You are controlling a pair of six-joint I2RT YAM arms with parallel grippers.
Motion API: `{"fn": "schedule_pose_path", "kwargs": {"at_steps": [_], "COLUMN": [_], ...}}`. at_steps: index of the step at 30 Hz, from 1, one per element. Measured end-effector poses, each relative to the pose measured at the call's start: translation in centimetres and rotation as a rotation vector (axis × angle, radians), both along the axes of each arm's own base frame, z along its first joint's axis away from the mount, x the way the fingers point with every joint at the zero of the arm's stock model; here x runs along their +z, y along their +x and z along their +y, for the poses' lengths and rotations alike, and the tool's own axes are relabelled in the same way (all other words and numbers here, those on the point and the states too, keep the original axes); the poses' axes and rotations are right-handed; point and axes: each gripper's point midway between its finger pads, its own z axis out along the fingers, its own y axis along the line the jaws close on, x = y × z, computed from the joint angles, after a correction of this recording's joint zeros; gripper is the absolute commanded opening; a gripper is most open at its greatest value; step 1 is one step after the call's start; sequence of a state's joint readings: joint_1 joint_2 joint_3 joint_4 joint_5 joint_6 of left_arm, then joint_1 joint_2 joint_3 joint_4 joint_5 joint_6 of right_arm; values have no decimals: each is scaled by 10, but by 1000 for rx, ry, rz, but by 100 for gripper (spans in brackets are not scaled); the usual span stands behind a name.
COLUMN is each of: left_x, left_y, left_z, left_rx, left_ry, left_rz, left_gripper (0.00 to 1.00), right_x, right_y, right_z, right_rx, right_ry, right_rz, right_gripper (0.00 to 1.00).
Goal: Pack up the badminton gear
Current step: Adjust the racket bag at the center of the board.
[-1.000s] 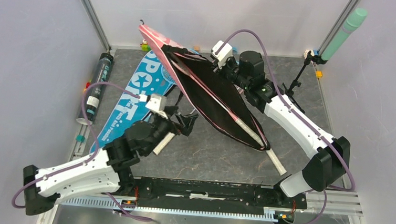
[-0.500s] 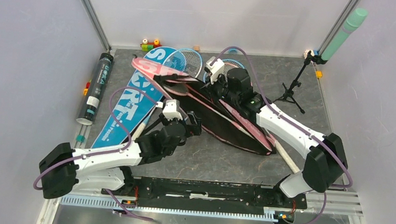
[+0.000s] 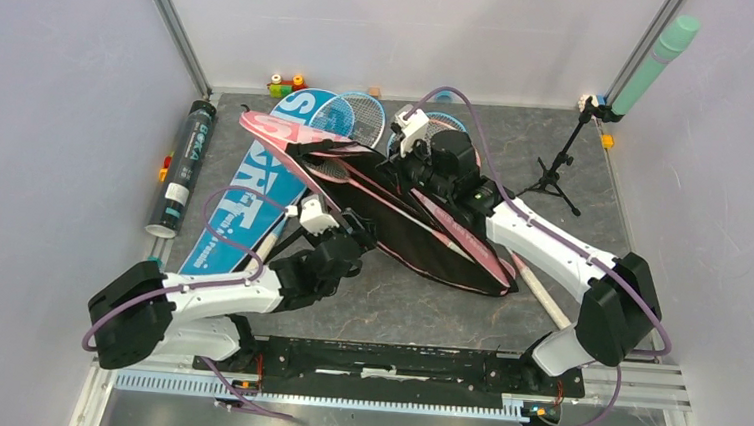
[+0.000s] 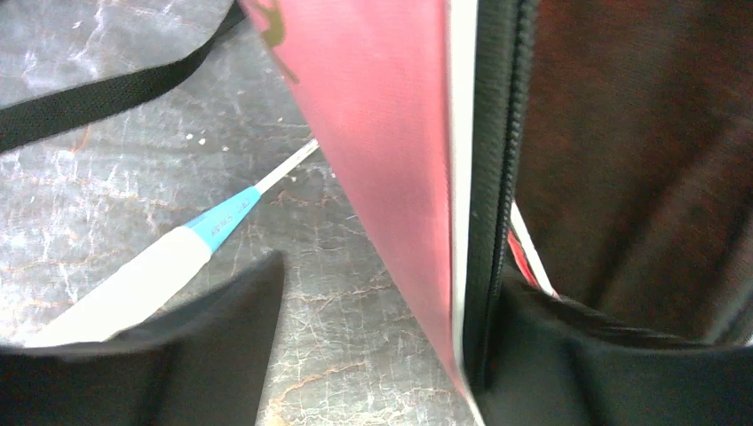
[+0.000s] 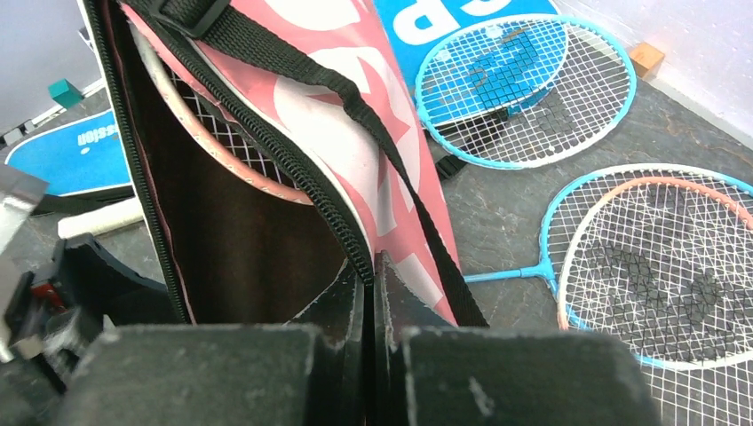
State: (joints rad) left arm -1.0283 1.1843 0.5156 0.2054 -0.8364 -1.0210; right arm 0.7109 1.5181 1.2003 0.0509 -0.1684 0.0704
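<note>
Gripping pink bag point(image 5: 346, 169) zipper edge between right jaws.

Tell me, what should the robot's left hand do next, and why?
Probably close the left hand on the zipper edge of the pink racket bag, which sits between its open fingers. The right hand pinches the other edge, so that would likely hold the bag open for the blue rackets lying outside.

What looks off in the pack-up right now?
The pink bag gapes open, its zipper edge pinched by the right gripper. A white handle pokes past its narrow end. Blue rackets lie loose behind it.
</note>
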Motion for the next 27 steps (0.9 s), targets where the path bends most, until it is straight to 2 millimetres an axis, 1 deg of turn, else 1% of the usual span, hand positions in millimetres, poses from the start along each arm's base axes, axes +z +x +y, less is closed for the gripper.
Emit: {"fn": "schedule_pose_path", "kwargs": {"at_steps": [1, 2, 3, 4, 6, 9, 11, 12, 14, 17, 18, 21, 23, 25, 27], "left_x": [-4, -9, -13, -16, -19, -14, -3, 7, 23, 51, 61, 85, 97, 106, 111], "left_y": [0, 1, 2, 2, 3, 1, -1, -1, -1, 1, 2, 8, 11, 14, 17], "left_z": [2, 5, 8, 10, 15, 22, 30, 37, 50, 68, 74, 88, 93, 96, 99], "left_rx": [13, 29, 40, 49, 59, 59, 55, 55, 56, 47, 41, 24, 7, -17, -40], "left_ry": [-4, -6, -6, -4, 8, 27, 48, 63, 99, 169, 197, 279, 316, 347, 374], "left_rz": [9, 18, 25, 30, 33, 31, 16, 5, -13, -27, -28, -26, -27, -32, -30], "left_gripper": [50, 27, 5, 2, 2, 2, 2, 2, 2, 2, 2, 2, 2, 2, 2], "right_x": [0, 1, 1, 1, 2, 4, 3, -1, -11, -32, -37, -61, -74, -91, -106], "right_y": [0, 0, -1, -1, -1, 1, 5, 6, 4, -5, -7, -7, 0, 14, 26], "right_z": [0, 0, 1, 1, 0, -3, -12, -19, -33, -54, -59, -86, -105, -138, -167], "right_rx": [5, 8, 14, 20, 35, 63, 56, 53, 38, 7, -8, -108, -180, -289, -383], "right_ry": [5, 8, 12, 15, 21, 35, 39, 34, 22, -8, -18, -65, -90, -115, -136], "right_rz": [4, 6, 8, 9, 13, 5, -7, -12, -9, 7, 10, 31, 56, 103, 146], "right_gripper": [0, 3, 8, 18, 29, 57, 73, 80, 90, 98, 98, 98, 98, 98, 97]}}
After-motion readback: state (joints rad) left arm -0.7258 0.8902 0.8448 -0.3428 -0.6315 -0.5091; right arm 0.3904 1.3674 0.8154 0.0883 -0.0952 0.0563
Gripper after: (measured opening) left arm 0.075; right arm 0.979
